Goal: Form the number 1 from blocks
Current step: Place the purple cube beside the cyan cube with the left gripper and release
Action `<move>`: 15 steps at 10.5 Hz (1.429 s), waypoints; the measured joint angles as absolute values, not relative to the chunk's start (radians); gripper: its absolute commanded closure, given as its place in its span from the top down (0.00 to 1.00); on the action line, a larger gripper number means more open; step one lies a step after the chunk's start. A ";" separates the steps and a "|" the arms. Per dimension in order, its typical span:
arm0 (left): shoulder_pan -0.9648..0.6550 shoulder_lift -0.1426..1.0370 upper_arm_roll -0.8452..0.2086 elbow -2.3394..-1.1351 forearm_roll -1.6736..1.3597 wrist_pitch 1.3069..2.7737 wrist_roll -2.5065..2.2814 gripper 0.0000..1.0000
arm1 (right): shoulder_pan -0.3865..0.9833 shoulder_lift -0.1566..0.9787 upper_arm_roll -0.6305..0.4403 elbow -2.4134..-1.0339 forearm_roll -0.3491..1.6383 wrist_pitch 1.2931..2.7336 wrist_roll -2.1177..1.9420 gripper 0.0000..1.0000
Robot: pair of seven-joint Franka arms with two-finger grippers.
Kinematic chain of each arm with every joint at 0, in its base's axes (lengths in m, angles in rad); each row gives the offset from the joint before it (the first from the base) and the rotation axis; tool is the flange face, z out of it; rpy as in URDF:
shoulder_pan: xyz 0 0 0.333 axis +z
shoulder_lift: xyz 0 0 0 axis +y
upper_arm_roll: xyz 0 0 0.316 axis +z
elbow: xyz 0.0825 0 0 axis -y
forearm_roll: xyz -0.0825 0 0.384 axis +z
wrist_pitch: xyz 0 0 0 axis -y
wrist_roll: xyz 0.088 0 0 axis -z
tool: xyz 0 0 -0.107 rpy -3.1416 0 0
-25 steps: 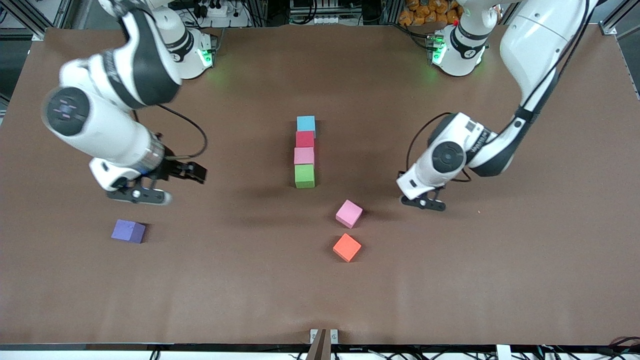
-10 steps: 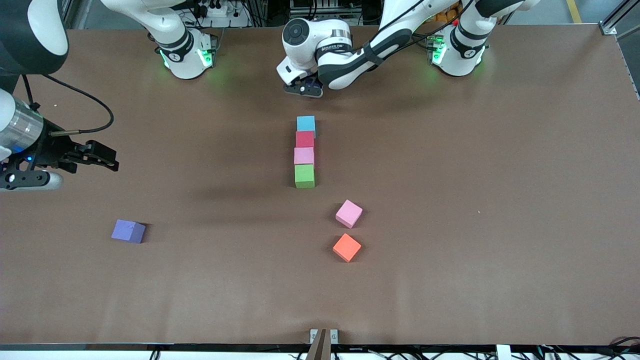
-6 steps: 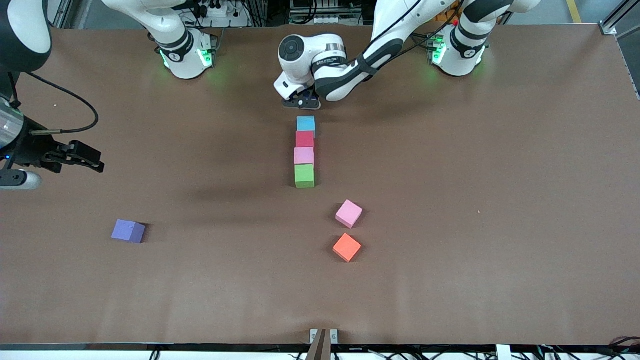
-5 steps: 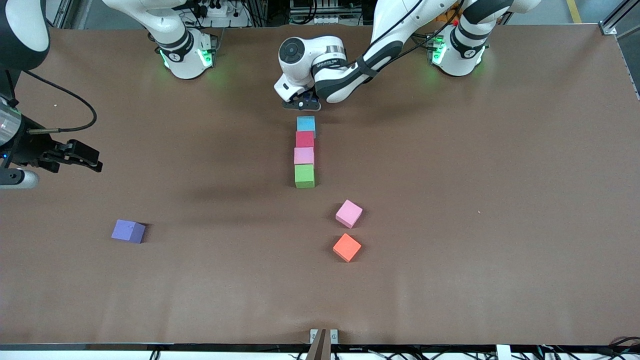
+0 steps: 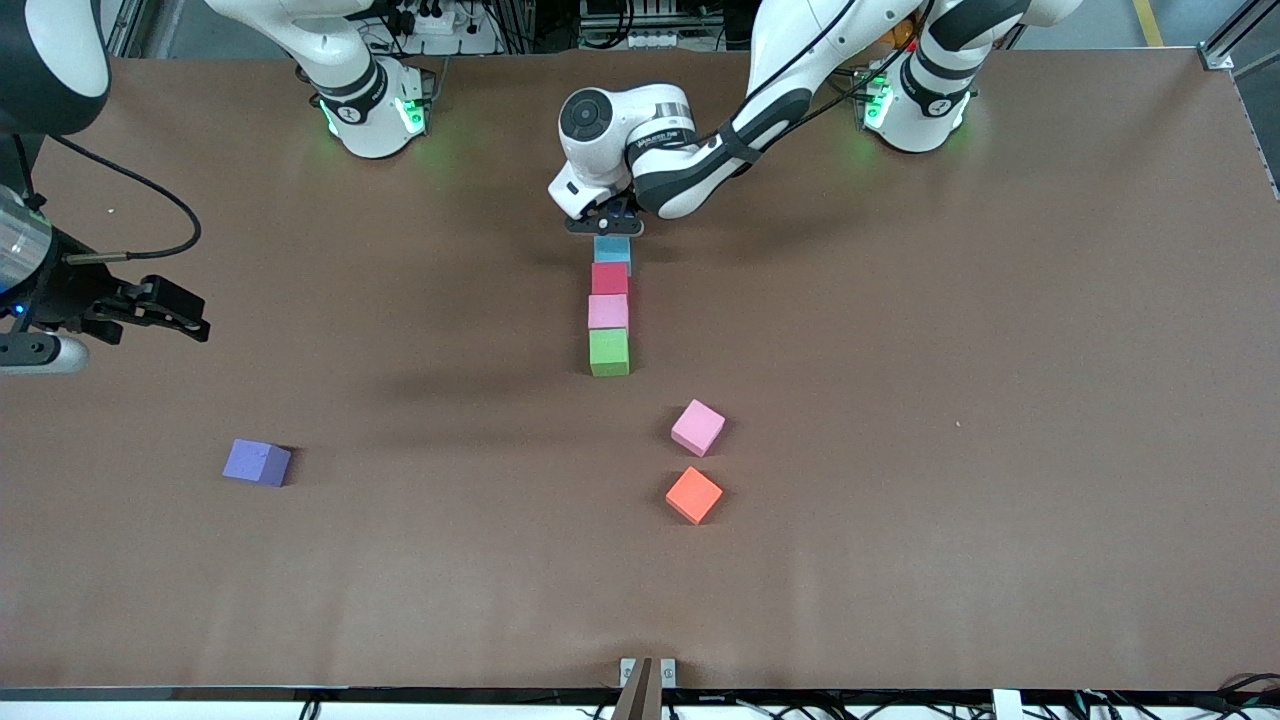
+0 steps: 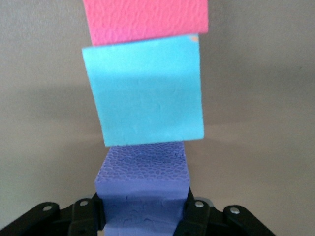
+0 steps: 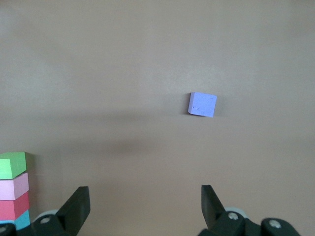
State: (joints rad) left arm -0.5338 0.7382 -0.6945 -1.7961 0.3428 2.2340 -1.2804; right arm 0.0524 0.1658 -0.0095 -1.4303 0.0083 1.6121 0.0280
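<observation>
Your left gripper (image 6: 142, 216) is clamped on a purple block (image 6: 142, 174) just over the table (image 5: 900, 400), at the base-edge end of the column, so lower it square and flush against the light blue block (image 5: 612, 249) before releasing. The right gripper (image 7: 142, 206) waits with jaws apart near the right arm's end. Only the left wrist view shows the held block; the front view hides it but shows the second purple block (image 5: 257, 462), loose pink block (image 5: 698, 427) and orange block (image 5: 694, 494).
</observation>
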 measured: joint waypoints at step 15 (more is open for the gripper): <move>-0.581 0.770 -0.640 -1.735 0.343 2.234 -1.238 0.47 | 0.052 0.166 -0.006 -1.430 0.006 1.611 0.028 1.00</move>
